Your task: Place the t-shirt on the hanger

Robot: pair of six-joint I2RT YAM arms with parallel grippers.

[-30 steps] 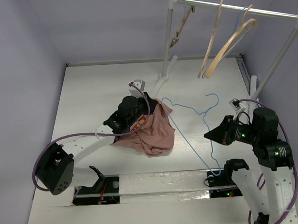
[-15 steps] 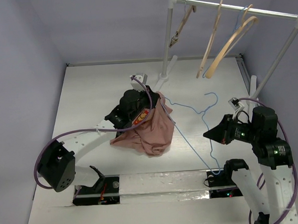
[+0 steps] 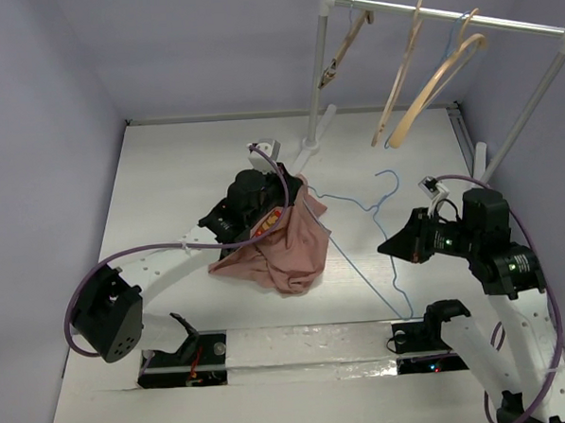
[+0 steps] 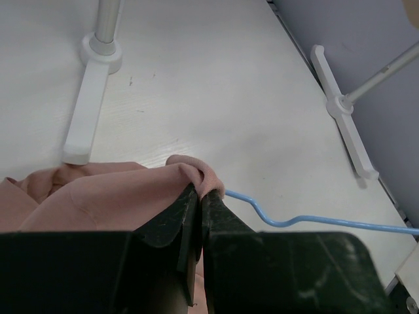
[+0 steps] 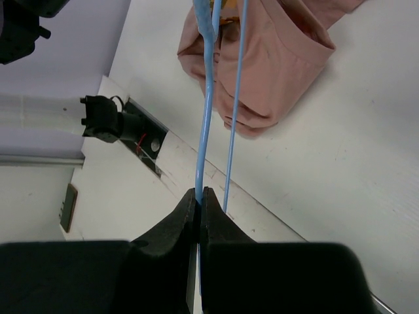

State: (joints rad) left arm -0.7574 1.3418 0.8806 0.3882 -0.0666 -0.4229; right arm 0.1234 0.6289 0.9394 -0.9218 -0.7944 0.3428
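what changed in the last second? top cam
The right gripper, shut on the hanger, swung left and slightly away from its base, carrying the hook nearer the shirt. The left gripper, shut on the shirt, edged slightly away early on. Nothing was let go; the rack and its wooden hangers stayed put.

Soft, even, bright light fills the scene, and the matte white tabletop (image 3: 167, 180) shows only faint shadows. The overhead view is sharp. In the wrist views, the black left gripper (image 4: 198, 193) and black right gripper (image 5: 198, 196) sit close to the lens, dark and slightly blurred.
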